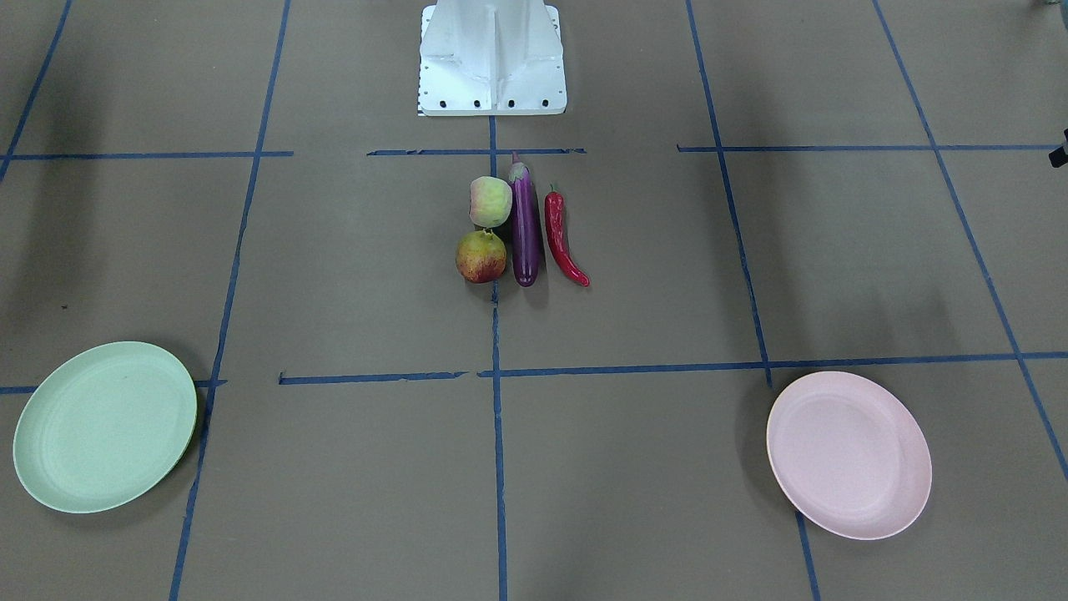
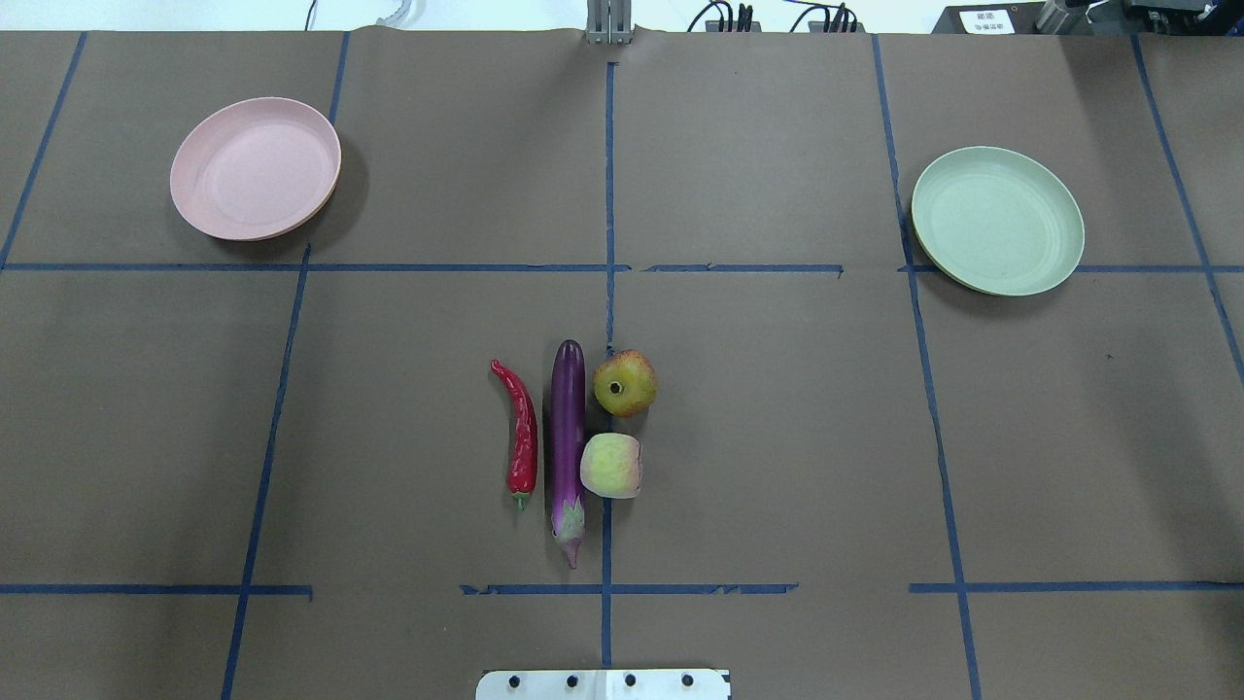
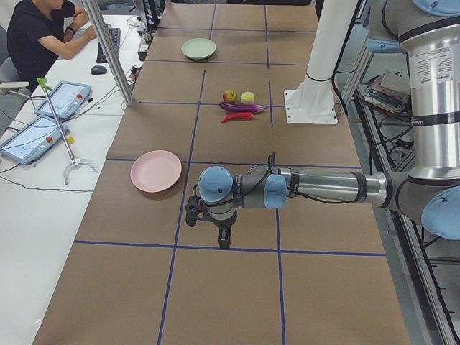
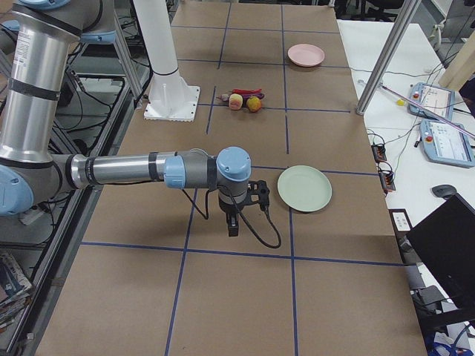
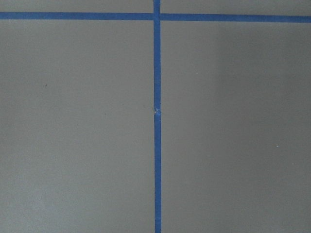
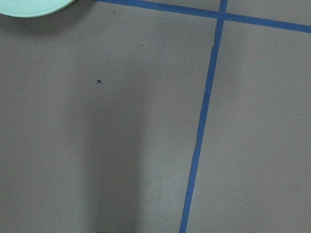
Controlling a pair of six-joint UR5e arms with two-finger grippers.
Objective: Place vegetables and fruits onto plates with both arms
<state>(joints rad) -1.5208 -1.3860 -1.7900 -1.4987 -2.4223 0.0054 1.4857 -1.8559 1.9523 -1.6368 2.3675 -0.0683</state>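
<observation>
The purple eggplant [image 1: 525,229] [image 2: 568,437] lies at the table's middle. The red chili [image 1: 561,238] [image 2: 525,437] lies along one side of it. The pale green-yellow fruit [image 1: 491,201] [image 2: 611,466] and the red-yellow fruit [image 1: 481,256] [image 2: 625,383] sit on its other side. The pink plate [image 2: 255,167] [image 3: 156,171] and the mint green plate [image 2: 997,220] [image 4: 305,188] are both bare. My left gripper [image 3: 223,239] hangs over the table near the pink plate. My right gripper [image 4: 232,222] hangs near the green plate. I cannot tell whether either is open or shut.
The white base pedestal [image 1: 492,58] stands behind the produce. Blue tape lines [image 5: 156,121] cross the brown table cover. A side table with tablets [image 3: 61,100], a seated person [image 3: 39,36] and metal posts [image 4: 386,59] border the table.
</observation>
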